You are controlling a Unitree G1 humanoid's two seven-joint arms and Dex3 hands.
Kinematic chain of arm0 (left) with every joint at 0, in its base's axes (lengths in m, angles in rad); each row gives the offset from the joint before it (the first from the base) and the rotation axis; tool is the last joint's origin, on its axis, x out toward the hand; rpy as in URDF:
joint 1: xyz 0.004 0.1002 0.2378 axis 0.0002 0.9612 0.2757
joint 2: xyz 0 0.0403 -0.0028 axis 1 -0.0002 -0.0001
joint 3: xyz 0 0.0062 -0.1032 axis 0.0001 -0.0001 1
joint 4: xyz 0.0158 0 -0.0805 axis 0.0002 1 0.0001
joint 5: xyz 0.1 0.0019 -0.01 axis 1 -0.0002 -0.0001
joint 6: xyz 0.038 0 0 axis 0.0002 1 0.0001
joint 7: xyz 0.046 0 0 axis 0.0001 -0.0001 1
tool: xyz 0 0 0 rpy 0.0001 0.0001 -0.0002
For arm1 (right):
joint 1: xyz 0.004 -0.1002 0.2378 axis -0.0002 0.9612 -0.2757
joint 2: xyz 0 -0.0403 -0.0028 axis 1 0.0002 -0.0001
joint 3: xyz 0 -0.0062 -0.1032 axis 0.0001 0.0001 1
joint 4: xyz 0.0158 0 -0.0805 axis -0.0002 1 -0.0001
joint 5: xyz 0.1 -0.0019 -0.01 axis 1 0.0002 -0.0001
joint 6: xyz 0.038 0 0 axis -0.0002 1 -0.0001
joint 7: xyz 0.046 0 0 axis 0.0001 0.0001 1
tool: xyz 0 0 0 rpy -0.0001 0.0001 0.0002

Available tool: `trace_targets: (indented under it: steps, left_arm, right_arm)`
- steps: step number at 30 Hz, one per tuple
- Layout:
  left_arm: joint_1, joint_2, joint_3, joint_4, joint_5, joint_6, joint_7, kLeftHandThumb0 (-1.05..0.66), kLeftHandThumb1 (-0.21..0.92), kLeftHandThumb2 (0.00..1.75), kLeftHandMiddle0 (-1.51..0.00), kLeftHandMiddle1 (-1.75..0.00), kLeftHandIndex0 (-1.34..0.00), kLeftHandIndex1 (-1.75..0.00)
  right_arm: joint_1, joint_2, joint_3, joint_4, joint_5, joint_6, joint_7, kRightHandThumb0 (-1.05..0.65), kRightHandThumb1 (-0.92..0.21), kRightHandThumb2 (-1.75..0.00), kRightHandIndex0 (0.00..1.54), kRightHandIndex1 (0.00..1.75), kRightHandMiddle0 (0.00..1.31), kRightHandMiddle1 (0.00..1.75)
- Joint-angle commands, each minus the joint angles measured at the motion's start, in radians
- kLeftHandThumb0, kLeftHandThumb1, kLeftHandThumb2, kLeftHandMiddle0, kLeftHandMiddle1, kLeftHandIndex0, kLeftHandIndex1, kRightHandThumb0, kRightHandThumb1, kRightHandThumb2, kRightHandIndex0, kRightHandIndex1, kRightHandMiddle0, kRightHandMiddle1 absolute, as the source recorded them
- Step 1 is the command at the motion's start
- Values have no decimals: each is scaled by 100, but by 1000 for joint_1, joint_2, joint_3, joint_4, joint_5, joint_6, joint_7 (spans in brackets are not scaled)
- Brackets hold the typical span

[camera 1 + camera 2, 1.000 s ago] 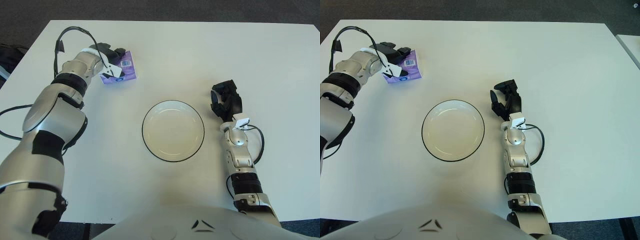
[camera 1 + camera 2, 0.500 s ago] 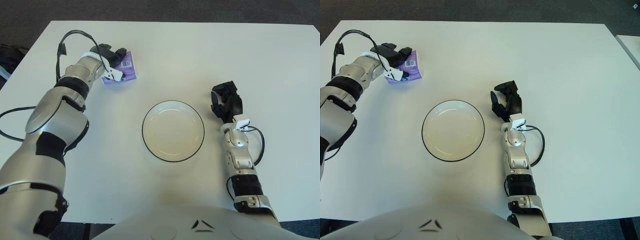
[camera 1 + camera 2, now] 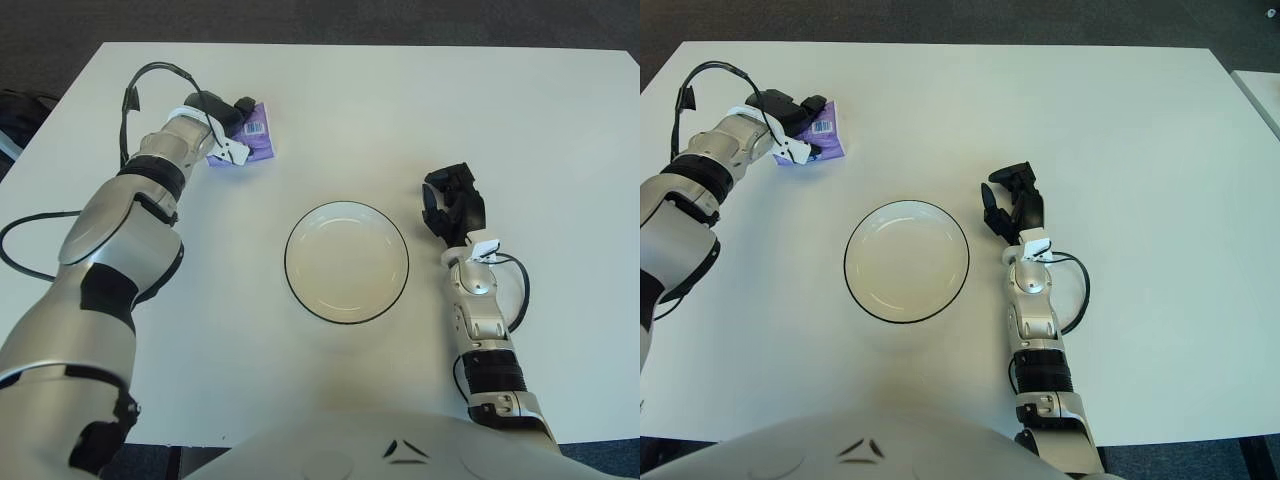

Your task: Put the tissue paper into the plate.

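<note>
The tissue pack (image 3: 254, 136), small and purple, lies on the white table at the far left. My left hand (image 3: 228, 125) is on it, with the black fingers (image 3: 232, 104) over its far edge and the thumb (image 3: 236, 153) at its near edge, closed around it. The pack still touches the table. The plate (image 3: 346, 261), white with a dark rim, sits empty at the table's middle, well to the right of and nearer than the pack. My right hand (image 3: 452, 201) rests on the table just right of the plate, fingers relaxed and empty.
A black cable (image 3: 150, 75) loops from my left forearm over the table. The table's left edge (image 3: 40, 120) is close to my left arm, with a dark object (image 3: 18, 108) beyond it.
My left forearm and wrist have shifted slightly nearer and to the right, covering more of the pack. The pack, the plate and my right hand have stayed put.
</note>
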Motion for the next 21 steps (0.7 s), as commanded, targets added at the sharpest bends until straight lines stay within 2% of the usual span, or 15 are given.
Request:
trace_targets:
  steps: [1, 6, 21]
  left_arm:
    - [192, -74, -98, 54, 84, -55, -57, -88, 92, 57, -45, -14, 0, -61]
    - [200, -72, -121, 57, 89, -64, -48, -86, 92, 59, -48, -15, 0, -78]
    - [211, -60, -120, 71, 87, -62, -54, -84, 92, 56, -53, -18, 0, -93]
  right_arm:
    - [81, 10, 1, 48, -4, 88, -7, -35, -92, -41, 47, 95, 31, 162]
    - [88, 10, 2, 34, -7, 99, -9, -35, -92, -41, 47, 95, 31, 162]
    - [99, 9, 8, 14, -2, 113, -2, -35, -92, -42, 48, 96, 30, 163]
